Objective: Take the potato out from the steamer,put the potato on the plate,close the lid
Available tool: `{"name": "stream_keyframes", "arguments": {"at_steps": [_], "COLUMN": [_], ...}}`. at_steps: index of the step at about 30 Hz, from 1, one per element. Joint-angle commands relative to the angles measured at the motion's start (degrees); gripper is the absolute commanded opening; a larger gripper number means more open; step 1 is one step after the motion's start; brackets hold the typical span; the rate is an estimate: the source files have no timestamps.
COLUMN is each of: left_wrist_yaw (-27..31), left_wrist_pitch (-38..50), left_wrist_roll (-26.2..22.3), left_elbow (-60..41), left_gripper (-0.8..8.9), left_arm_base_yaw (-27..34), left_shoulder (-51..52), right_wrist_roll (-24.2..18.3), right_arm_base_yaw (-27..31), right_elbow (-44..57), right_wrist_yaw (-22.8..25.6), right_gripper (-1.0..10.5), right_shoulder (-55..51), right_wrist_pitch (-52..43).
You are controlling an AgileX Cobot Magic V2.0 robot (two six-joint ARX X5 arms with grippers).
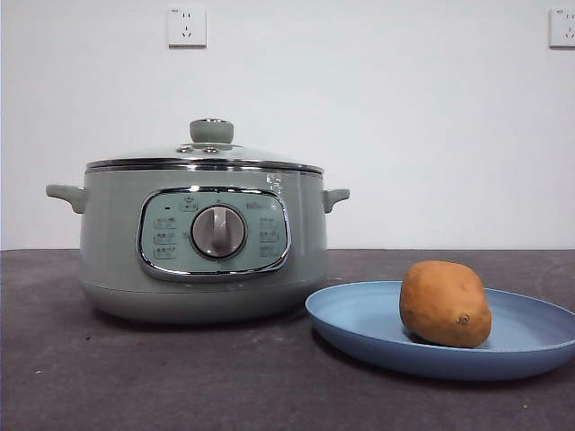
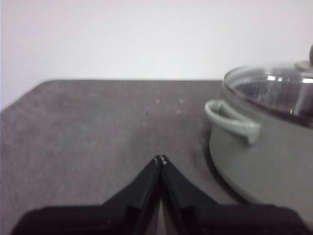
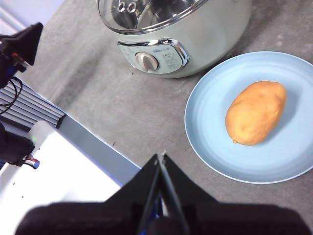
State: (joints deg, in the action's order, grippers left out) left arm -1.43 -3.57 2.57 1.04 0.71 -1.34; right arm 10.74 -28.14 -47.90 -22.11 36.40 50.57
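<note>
The left hand [image 2: 160, 159] is seen with its jaws pressed together and nothing held; it is poised above bare tabletop [image 2: 107, 122], with the steamer [image 2: 264, 161] just off to one side, the nearest side handle [image 2: 232, 120] turned toward it. The right hand [image 3: 161, 157] is likewise closed on nothing and is held high over the tabletop's near edge, apart from every object. Outward from it, the plate [image 3: 205, 132] lies near, and the potato [image 3: 256, 112] is found resting on that plate, its long axis running obliquely away from the hand toward the plate's far rim. Beyond the plate stands the steamer, its control panel facing the near edge. In the front view the potato [image 1: 445, 303] is confirmed on the plate [image 1: 359, 319], which sits just beside the steamer [image 1: 202, 242], and the lid [image 1: 207, 157] is seated level on the rim, its knob [image 1: 211, 131] upright. All three steps are judged complete as things lie. Should any correction to the lid be required, the left hand is judged the nearer to the steamer; the right is the nearer to the plate. No obstruction is noted between either hand and its object.
</note>
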Motion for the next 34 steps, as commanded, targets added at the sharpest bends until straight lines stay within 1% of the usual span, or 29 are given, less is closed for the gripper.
{"name": "stream_keyframes", "arguments": {"at_steps": [1,10,32,34], "left_wrist_yaw": [0.09,-0.09,-0.09,-0.09], "left_wrist_pitch": [-1.25,-6.82,-6.82,-6.82], "left_wrist_roll": [0.68,0.57,0.52,0.52], "left_elbow": [-0.87,-0.85,-0.85,-0.85], "left_gripper": [-0.03,-0.03,-0.03,-0.03], "left_arm_base_yaw": [0.15,0.15,0.15,0.15], "left_shoulder": [1.27,1.27,1.27,1.27], "right_wrist_roll": [0.11,0.11,0.09,-1.03], "right_arm_base_yaw": [-0.04,-0.04,-0.04,-0.04], "right_elbow": [-0.24,-0.24,-0.24,-0.24], "right_wrist_yaw": [-0.04,-0.04,-0.07,-0.04], "right_gripper": [0.0,0.0,0.0,0.0], "right_shoulder": [-0.04,-0.04,-0.04,-0.04], "right_wrist_pitch": [-0.24,-0.24,-0.24,-0.20]}}
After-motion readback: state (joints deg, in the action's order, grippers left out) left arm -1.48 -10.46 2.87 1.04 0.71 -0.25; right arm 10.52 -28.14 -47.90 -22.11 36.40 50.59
